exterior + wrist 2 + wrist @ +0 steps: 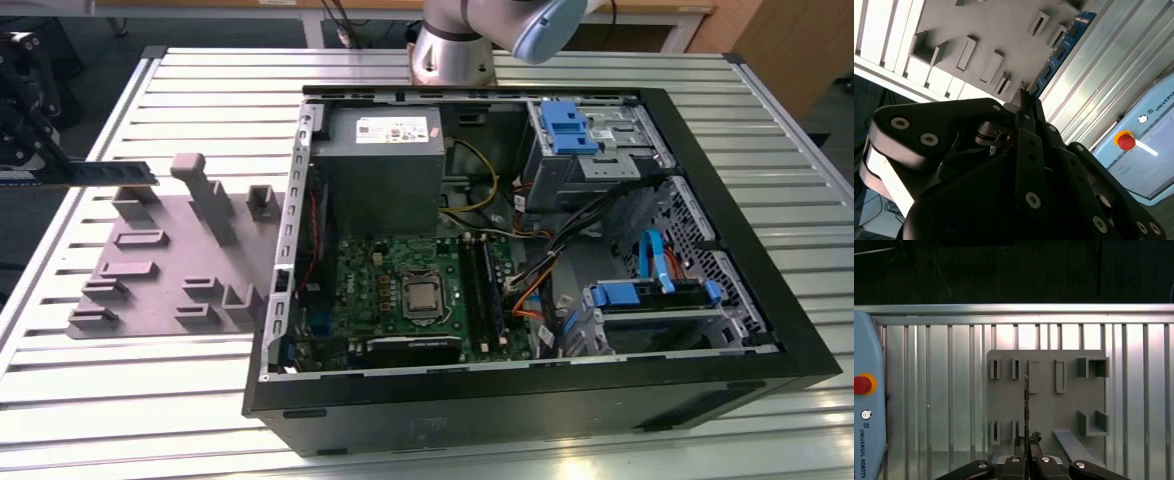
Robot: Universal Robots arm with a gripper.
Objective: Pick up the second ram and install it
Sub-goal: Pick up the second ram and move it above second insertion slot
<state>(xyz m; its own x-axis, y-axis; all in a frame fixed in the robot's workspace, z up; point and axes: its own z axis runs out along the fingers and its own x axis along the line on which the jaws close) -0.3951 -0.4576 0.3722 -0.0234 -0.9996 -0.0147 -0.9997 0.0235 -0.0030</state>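
second ram | gripper clamped near the middle | over grey fixture plate | white-blue label at far end

Bright, even light from overhead fills the exterior view, though the inside of the computer case sits in soft shadow. In both wrist views the ribbed metal desk glares white. The end effector looks dark and blurred; the memory stick it grips is sharper.

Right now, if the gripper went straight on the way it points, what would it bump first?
Probably the grey fixture plate. The gripper points down at it, shut on the second ram, so the ram's lower edge would likely touch first; depth is unclear.
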